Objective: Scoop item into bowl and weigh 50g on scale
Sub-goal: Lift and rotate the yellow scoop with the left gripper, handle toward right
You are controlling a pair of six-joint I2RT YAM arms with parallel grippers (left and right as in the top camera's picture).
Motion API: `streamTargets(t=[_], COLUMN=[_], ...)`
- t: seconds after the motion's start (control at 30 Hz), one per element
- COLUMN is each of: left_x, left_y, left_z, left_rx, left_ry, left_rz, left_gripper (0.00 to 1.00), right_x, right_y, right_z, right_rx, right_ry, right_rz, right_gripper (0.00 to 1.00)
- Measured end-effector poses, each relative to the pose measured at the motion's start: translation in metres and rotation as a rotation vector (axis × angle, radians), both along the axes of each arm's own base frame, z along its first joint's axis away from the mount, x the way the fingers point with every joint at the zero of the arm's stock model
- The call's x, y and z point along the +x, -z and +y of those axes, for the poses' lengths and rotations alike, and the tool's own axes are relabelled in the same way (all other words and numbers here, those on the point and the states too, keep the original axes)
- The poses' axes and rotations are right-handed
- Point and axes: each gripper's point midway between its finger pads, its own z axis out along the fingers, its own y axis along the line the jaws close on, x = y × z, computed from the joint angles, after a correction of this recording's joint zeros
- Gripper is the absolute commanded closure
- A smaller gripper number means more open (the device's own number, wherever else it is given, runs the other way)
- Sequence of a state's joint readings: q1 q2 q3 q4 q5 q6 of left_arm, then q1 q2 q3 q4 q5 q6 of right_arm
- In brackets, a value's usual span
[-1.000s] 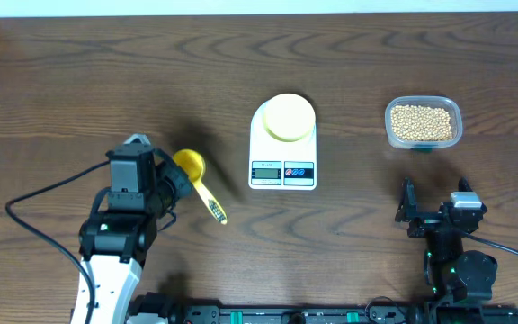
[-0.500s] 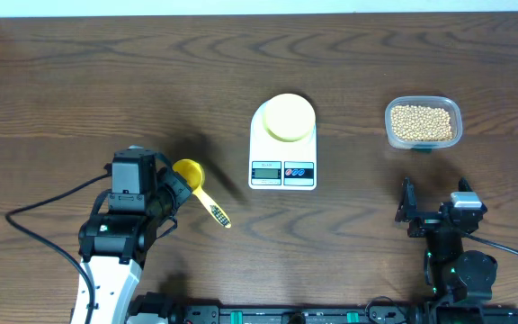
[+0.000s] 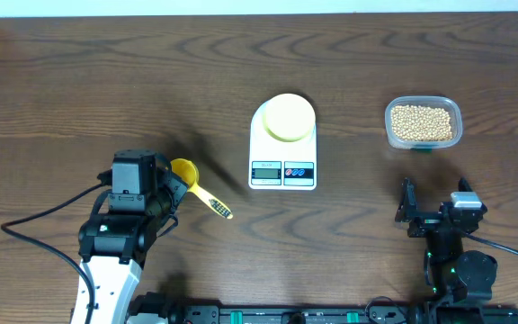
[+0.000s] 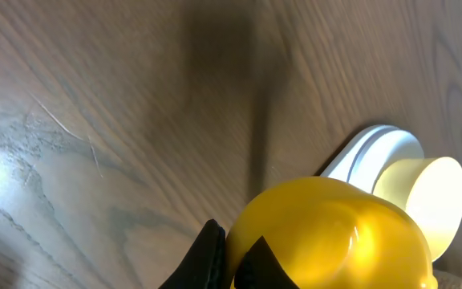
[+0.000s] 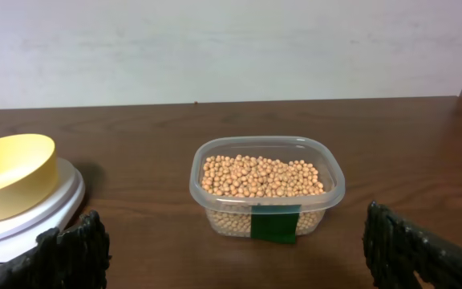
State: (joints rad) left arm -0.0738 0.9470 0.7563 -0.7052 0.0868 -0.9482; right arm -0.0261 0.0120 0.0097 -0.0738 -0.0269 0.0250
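Plainly, the beans (image 5: 261,175) cannot be pinched up one by one. They are small, hard and round, and they look likely to roll and bounce off anything tilted. They lie heaped in a clear plastic tub (image 5: 331,172) at the right of the bench (image 3: 79,81), well apart from the scale (image 3: 281,173).

The pale bowl (image 3: 288,117) sits on the scale's round platform and looks empty, so no scooping seems to have been done yet.

The left pincer (image 3: 178,182) is clamped on the yellow scoop (image 3: 187,168) at its cup end. The handle sticks out free toward the front of the bench. From the left wrist, the rounded cup fills the lower frame right at the fingertips.

That scoop looks like stiff, light, smooth plastic. I judge that a hold so near the cup could let it twist when it digs into the heap. It could also bring the fingers into the beans, so a hold on the handle would serve better.

The right pincer (image 5: 235,241) stands wide apart, holding nothing, just in front of the tub. The tub looks thin and light and will probably slide under a push. Its wall or rim is a fair place to steady it.

The bowl is likewise light. Beans should be tipped in gently from low over its rim, so that they do not skip out or nudge it off centre.
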Motion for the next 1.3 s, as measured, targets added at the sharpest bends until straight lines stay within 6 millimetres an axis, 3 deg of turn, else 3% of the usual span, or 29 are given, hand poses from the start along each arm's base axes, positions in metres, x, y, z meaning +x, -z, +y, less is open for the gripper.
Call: streamTargets(t=[0.3,0.83,1.3], left_x=[-0.012,-0.014,-0.040], left_y=[0.013,0.033,0.043], left_z=[0.012,0.013,0.015], left_rx=[0.008,0.013,-0.053], left_ry=[-0.118,-0.148,-0.321], left_rz=[0.086,0.178,0.294], left_gripper=[0.93,0.93,0.93], right_x=[0.000,0.000,0.000], right_y=[0.000,0.000,0.000], right_z=[0.000,0.000,0.000], right_rx=[0.000,0.000,0.000], right_ry=[0.000,0.000,0.000], right_rz=[0.000,0.000,0.000], right_gripper=[0.01,0.01,0.01])
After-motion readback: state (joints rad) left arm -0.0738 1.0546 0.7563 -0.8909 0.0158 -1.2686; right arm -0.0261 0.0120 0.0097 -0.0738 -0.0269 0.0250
